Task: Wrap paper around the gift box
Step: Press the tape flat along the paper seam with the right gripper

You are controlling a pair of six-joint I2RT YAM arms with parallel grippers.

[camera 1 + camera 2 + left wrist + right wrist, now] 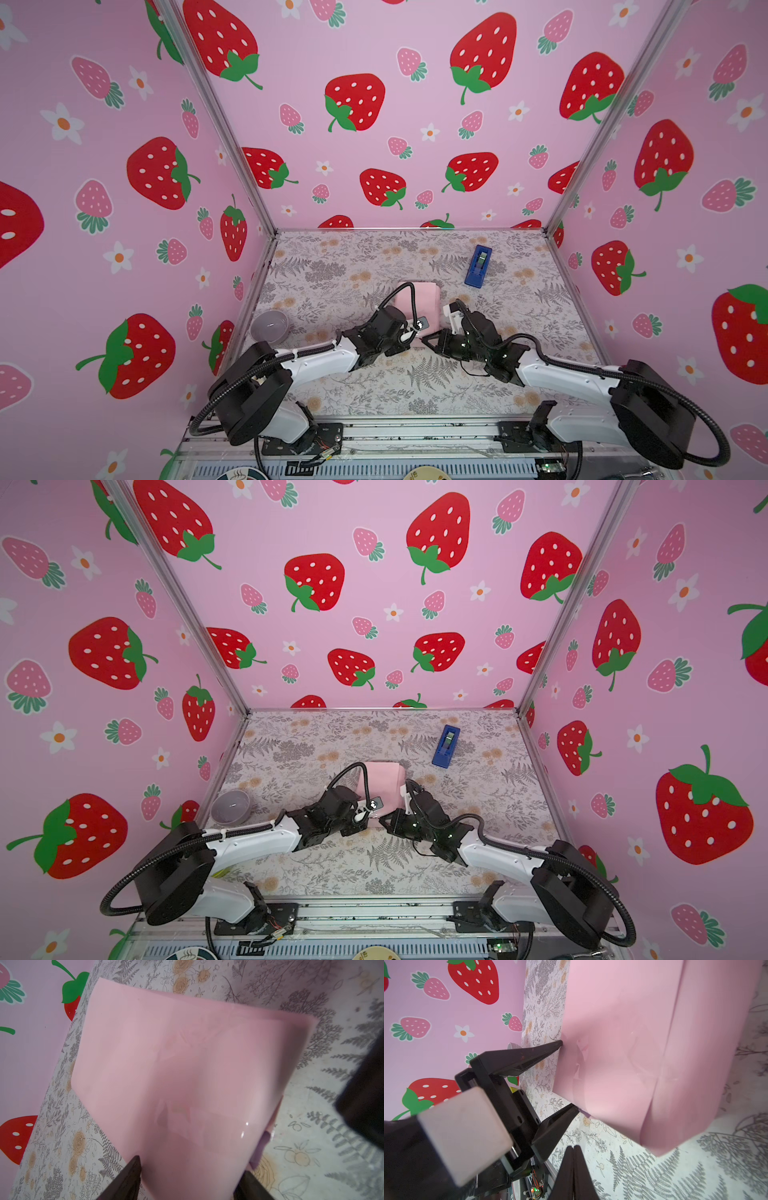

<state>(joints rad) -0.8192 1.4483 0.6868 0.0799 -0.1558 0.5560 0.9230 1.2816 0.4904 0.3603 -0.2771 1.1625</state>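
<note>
The paper (419, 297) (382, 777) lies folded into a boxy parcel at mid-table, pale pink face outward (187, 1064) (623, 1043). A lilac sliver (262, 1147) shows at one edge. The gift box is hidden, no black showing anywhere. My left gripper (409, 332) (365, 812) (191, 1169) (569, 1075) straddles the parcel's near end. One fingertip (560, 1043) dents the paper and the other sits at the parcel's corner, so it is shut on the parcel. Just in front of the parcel, my right gripper (426, 340) (380, 818) (573, 1147) is shut and empty, a little above the cloth.
A blue tape dispenser (478, 266) (446, 746) stands behind and to the right of the parcel. A grey-lilac bowl (269, 326) (230, 808) sits by the left wall. Strawberry-print walls on metal frames close in three sides of the floral tablecloth (415, 382).
</note>
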